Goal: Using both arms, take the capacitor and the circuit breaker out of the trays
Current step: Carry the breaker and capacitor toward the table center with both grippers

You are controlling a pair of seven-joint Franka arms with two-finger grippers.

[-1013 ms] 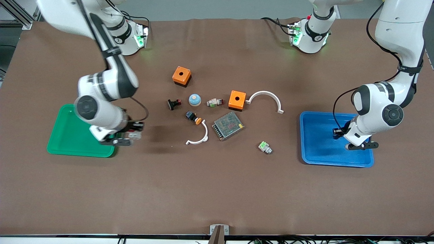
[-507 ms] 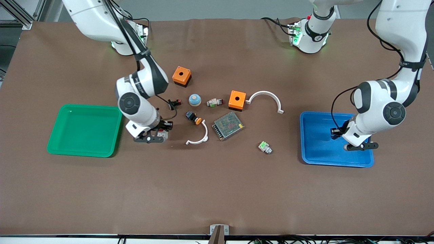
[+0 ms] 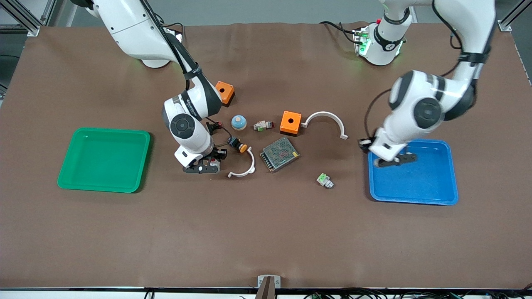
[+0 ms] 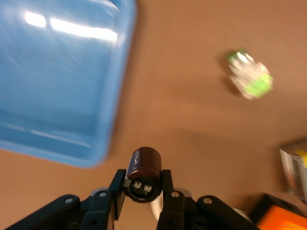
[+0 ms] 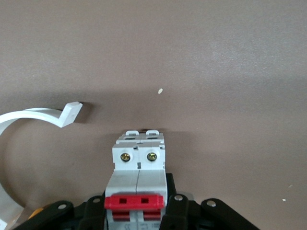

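Both pincers clenched: left pincer (image 4: 144, 201) grips capacitor (image 4: 144, 172), right pincer (image 5: 139, 211) grips circuit breaker (image 5: 138, 182); round capacitor might slip.

Circuit breaker (image 5: 139, 184) cut off at right wrist view's edge; green-white connector (image 4: 249, 76) blurred

Mid-worktop (image 3: 266, 232) sit two orange boxes (image 3: 290, 122), a blue-domed button (image 3: 238, 122), a mesh power supply (image 3: 279, 154), two white curved brackets (image 3: 326, 121), an orange-capped button (image 3: 237, 144), and green-white connectors (image 3: 324, 180).
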